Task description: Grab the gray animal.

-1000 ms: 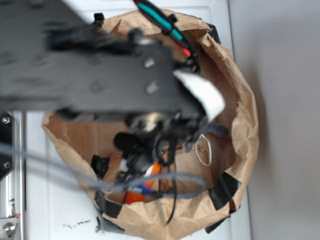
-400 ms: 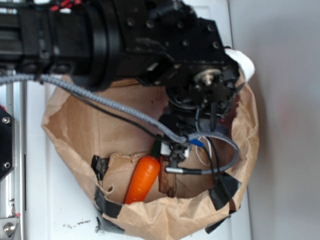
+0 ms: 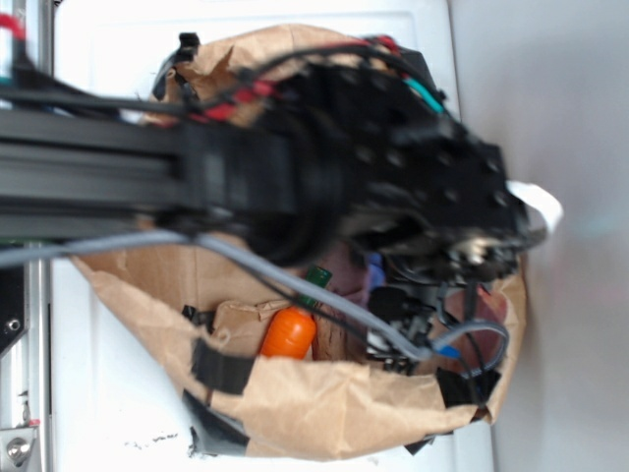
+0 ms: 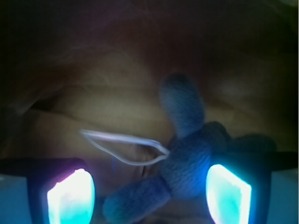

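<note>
In the wrist view the gray animal point(image 4: 187, 161) lies on the brown paper floor of the bag, one long ear pointing up and a limb stretched down-left. Its thin white loop point(image 4: 122, 147) trails to the left. My gripper point(image 4: 148, 189) is open and low over the animal. The body sits between the two glowing fingertips point(image 4: 71, 196), close against the right one and well apart from the left one. In the exterior view my arm point(image 3: 393, 187) reaches into the right half of the paper bag point(image 3: 324, 408) and hides the animal.
An orange carrot point(image 3: 289, 332) with a green top lies inside the bag, left of the gripper. The bag's crumpled walls, patched with black tape point(image 3: 220, 367), rise all around. The bag stands on a white surface point(image 3: 108, 413).
The arm has swung to the right and gone down into the right side of the bag. The carrot, partly covered a second ago, is now uncovered. The bag's right wall has bulged outward.
</note>
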{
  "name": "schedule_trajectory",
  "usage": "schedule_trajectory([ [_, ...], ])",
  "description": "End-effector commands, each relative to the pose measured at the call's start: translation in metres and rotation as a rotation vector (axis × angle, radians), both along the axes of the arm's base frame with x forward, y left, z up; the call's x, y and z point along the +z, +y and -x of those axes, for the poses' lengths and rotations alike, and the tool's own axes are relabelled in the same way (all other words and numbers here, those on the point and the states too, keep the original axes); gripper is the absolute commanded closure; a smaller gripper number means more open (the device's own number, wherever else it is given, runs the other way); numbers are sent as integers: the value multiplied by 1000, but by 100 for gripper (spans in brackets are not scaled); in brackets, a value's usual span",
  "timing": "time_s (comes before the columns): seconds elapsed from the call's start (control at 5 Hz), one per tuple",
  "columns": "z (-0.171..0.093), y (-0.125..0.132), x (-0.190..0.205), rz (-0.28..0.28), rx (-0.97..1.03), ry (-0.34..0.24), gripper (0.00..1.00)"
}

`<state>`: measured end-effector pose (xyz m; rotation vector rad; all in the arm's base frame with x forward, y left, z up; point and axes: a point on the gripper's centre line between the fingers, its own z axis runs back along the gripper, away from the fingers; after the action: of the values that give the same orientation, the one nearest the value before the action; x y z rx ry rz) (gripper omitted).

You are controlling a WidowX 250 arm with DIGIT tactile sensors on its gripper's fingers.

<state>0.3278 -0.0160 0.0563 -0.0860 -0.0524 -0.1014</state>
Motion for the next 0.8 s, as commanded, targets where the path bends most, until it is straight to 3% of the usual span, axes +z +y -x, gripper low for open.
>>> schedule_trajectory([
  [0.0,-7,-18,-21,-84,-7,10,100],
  [0.6,3,23,24,73,-1,-78,100],
])
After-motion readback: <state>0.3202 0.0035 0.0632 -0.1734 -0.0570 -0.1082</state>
